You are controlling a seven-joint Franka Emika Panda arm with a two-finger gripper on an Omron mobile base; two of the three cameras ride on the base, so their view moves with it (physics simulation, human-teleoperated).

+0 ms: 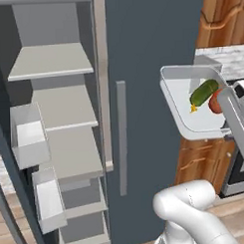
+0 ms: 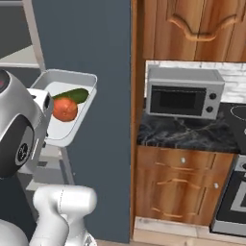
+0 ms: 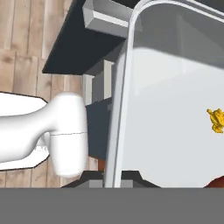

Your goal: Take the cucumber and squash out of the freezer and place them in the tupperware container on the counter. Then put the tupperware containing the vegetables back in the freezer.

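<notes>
The tupperware container hangs tilted in the air in front of the freezer's closed right door. Inside it lie the dark green cucumber and the red-orange squash, side by side. My gripper is shut on the tray's rim, one fingertip on each side of the wall. The right base view shows the tray with the cucumber and squash just beyond my wrist. The freezer stands open at the left, its light grey shelves bare.
Two clear bins hang on the open freezer door at the left. A grey bar handle runs down the closed door. To the right, a grey microwave sits on the black marble counter, with the stovetop beyond it.
</notes>
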